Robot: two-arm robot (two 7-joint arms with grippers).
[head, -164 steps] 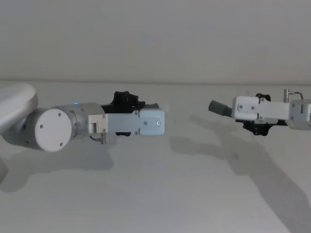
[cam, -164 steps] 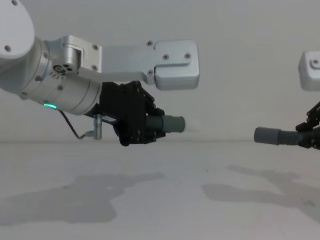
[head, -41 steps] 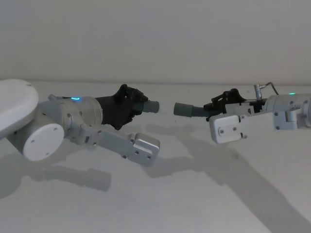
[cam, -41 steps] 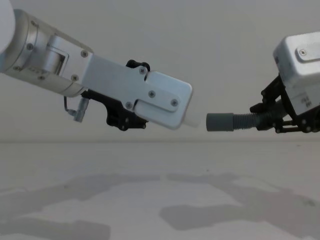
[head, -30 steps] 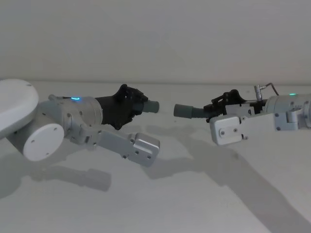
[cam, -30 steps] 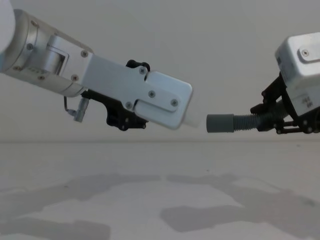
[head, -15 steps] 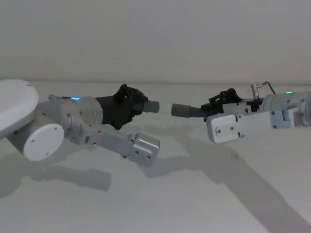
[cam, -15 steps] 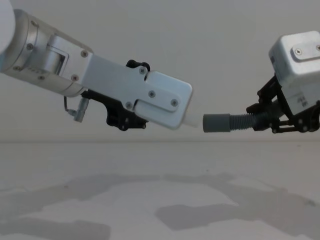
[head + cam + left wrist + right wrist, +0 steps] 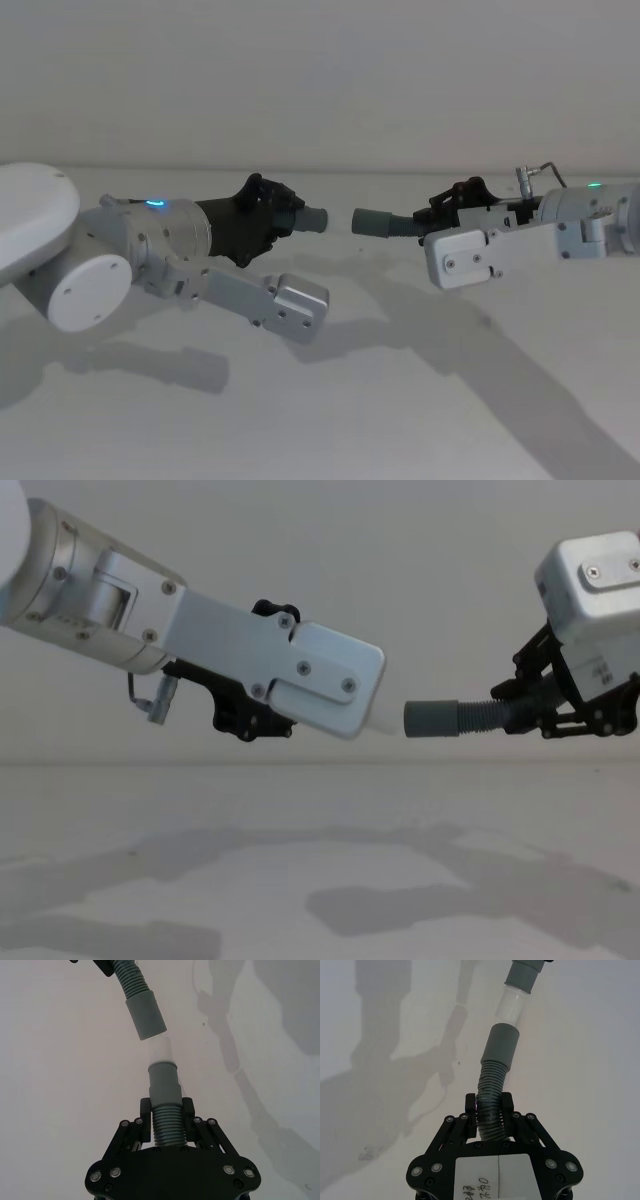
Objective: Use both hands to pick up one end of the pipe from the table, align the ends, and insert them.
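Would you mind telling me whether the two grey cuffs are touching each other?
Apart. The head view shows a plain gap between the left cuff and the right cuff; their grey mouths face each other without meeting.

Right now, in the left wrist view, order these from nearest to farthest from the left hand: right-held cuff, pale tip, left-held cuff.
1. Left-held cuff, just ahead of the left hand.
2. Pale tip, sticking out of that cuff.
3. Right-held cuff, farthest, facing the tip.
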